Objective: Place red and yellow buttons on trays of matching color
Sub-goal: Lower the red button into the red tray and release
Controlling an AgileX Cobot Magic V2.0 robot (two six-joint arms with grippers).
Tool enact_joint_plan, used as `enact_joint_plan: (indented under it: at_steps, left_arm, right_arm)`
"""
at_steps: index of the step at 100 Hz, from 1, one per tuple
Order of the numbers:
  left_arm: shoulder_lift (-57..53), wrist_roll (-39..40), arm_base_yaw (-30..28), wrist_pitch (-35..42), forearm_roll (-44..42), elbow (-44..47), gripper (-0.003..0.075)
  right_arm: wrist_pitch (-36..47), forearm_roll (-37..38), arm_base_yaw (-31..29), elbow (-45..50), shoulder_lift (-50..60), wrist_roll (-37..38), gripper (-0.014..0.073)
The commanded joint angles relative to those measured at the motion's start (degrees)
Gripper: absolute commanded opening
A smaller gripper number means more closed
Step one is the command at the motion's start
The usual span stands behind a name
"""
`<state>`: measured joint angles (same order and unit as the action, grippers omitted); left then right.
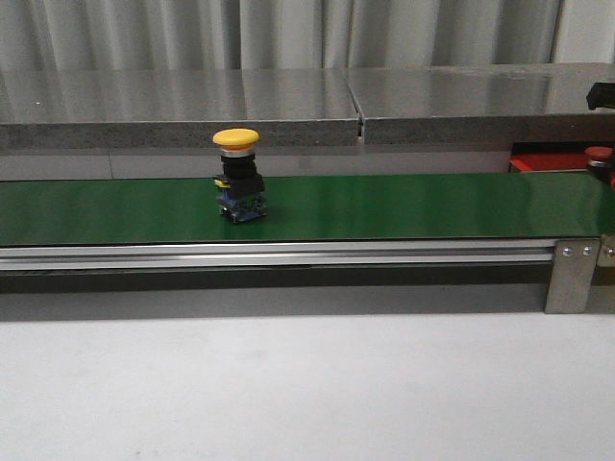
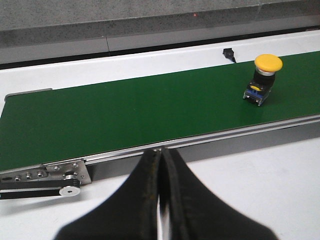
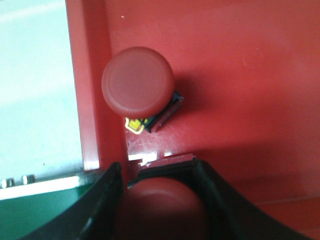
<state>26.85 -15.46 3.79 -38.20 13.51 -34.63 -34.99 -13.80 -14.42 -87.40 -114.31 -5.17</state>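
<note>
yellow button point(image 1: 236, 178) upright on green belt point(image 1: 404, 206); left fingers point(image 2: 161, 190) closed, right fingers point(image 3: 160, 200) gripping red button point(image 3: 161, 209)

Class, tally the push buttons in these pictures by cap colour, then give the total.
Yellow button: 1, standing on the green belt.
Red buttons: 2, one on the red tray at, one between the right gripper's jaws at.
Total: 3

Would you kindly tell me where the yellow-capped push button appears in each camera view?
Front view: the yellow-capped push button stands upright left of centre on the long green belt.
Left wrist view: it stands at the upper right on that belt.
Right wrist view: not in it.
Shared landmark: the green belt.
</note>
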Motion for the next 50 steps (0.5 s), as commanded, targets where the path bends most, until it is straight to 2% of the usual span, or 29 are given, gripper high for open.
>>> enact_joint_plan:
  at_steps: [1,21,26,41,50]
  left_arm:
    - [0.2,0.12,0.56,4.02,1.06,-1.4,-0.0019]
    - [0.2,0.12,0.56,4.02,1.06,-1.4,-0.0019]
    - [0.2,0.12,0.56,4.02,1.06,-1.4,-0.0019]
    - [0.2,0.12,0.56,4.02,1.06,-1.4,-0.0019]
    - [0.2,0.12,0.56,4.02,1.06,-1.4,-0.0019]
  right_arm:
    - [2.09,-1.35,-0.27,-3.13,1.58,-0.21,0.015]
    - [-0.06,-1.91,-0.27,-4.71,-0.76,-0.21,0.0166]
    - [-0.19,-1.95,-0.27,-4.71,-0.76,-0.21,0.0213]
    - [-0.2,-2.08,-0.27,-4.71,-0.76,-0.21,0.0443]
    - [-0.45,-2.02,-0.27,-4.71,-0.55,-0.21,0.0492]
